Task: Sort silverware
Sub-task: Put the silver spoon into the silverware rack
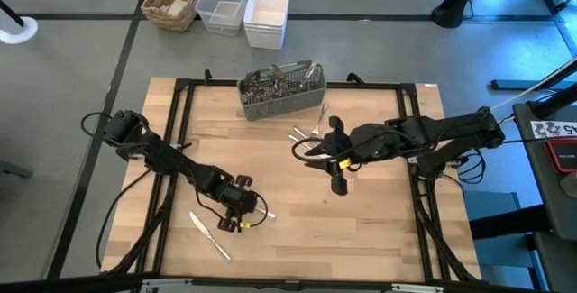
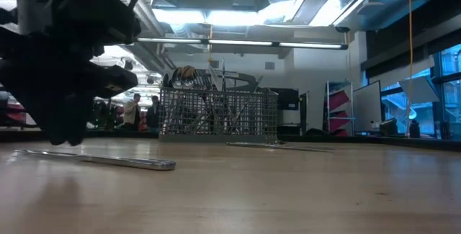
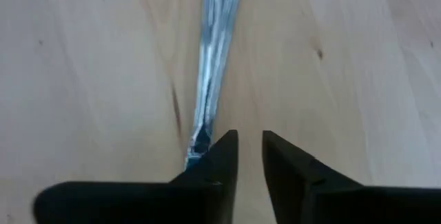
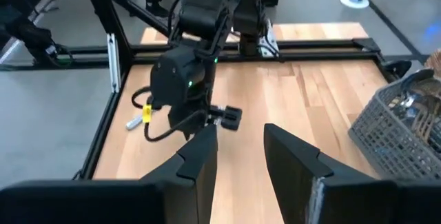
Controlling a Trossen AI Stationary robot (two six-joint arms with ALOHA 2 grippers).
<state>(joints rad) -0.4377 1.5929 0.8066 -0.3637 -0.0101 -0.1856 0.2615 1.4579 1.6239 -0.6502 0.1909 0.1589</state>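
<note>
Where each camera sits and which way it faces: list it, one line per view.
High view: overhead, looking straight down; both arms, caddy, table knife.
Low view: table height, looking level across; left gripper above the knife, caddy behind.
Left wrist view: aimed down at the table past its own fingers, knife beside them.
Right wrist view: over its fingers toward the left arm.
Shared: high and low both show the knife and caddy.
</note>
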